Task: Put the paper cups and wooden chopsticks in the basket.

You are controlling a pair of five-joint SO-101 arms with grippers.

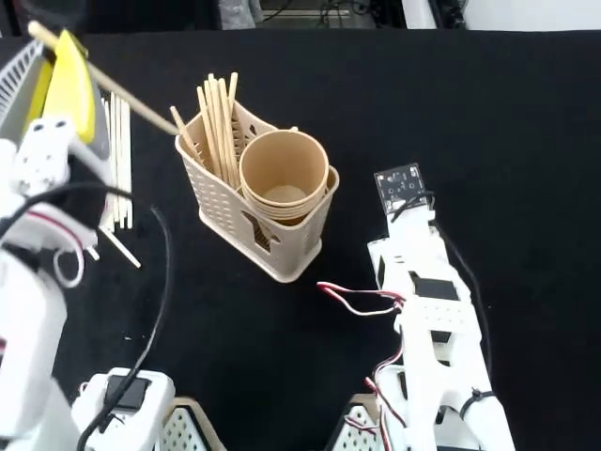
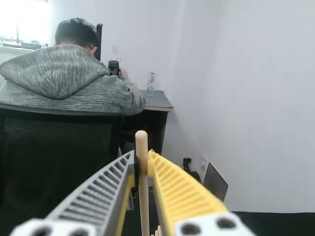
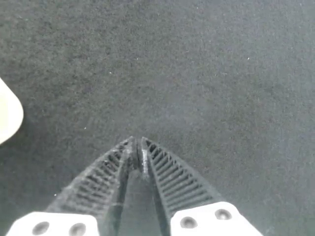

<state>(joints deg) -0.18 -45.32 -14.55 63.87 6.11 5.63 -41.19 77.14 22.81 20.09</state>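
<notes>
Left claw (image 2: pixel 141 155) pinches chopstick (image 1: pixel 141 105) near one end: light, stiff, slick, likely pivots. Right claw (image 3: pixel 136 143) pressed together.

Soft, even light lies over the black table (image 1: pixel 526 113). Around the basket (image 1: pixel 225 216) the cloth shows hardly any shadow, and the basket's pale side looks bright. In the left wrist view a window (image 2: pixel 22 19) glares white, while the room wall (image 2: pixel 256 98) is evenly lit.

One basket (image 1: pixel 282 256), one cup stack (image 1: pixel 283 171), chopsticks (image 1: pixel 218 122) too bunched to count
</notes>
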